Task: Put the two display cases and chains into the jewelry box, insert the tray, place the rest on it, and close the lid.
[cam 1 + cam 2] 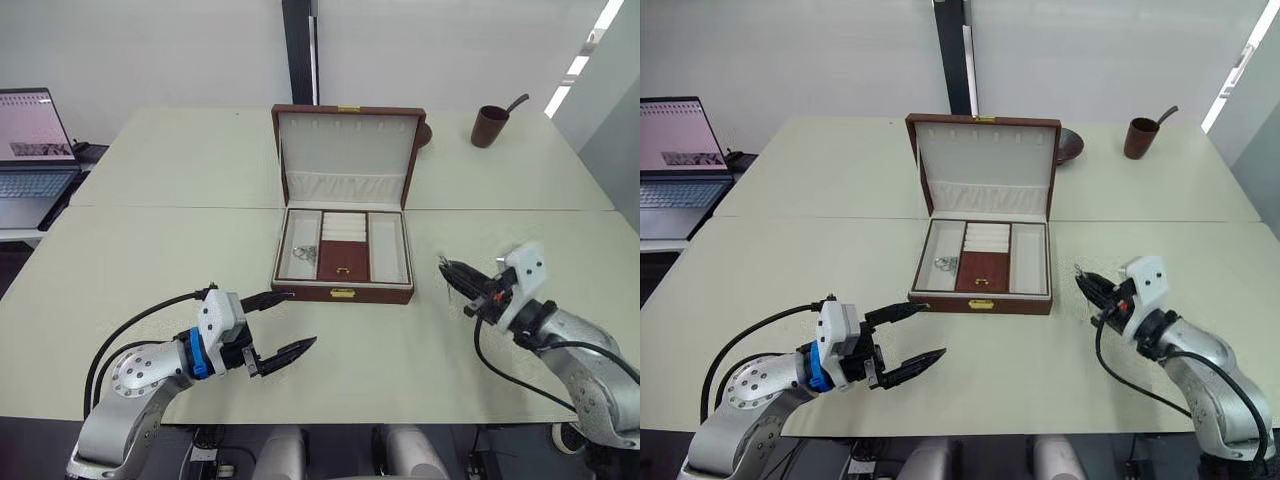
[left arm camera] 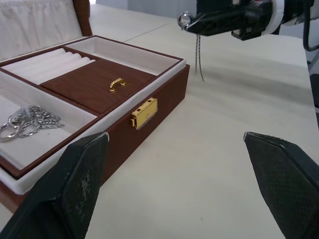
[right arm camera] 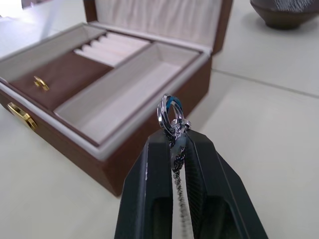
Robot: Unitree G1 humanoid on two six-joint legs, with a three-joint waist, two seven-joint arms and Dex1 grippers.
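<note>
The brown jewelry box [image 1: 342, 292] stands open at the table's middle, its lid [image 1: 345, 150] upright. A cream tray [image 1: 388, 250] with a small brown lidded section [image 1: 343, 262] sits inside it. Silver chains and rings [image 2: 27, 122] lie in the tray's left compartment. My right gripper [image 1: 447, 270], right of the box and above the table, is shut on a silver chain with rings [image 3: 172, 113] that dangles below it [image 2: 198, 55]. In front of the box's left corner my left gripper [image 1: 300, 318] is open and holds nothing. The display cases are out of view.
An open laptop [image 1: 35, 150] sits at the far left on a side table. At the back right stands a brown cup with a spoon [image 1: 490, 125], and a dark bowl [image 1: 1068, 145] sits behind the box lid. Bare tabletop surrounds the box.
</note>
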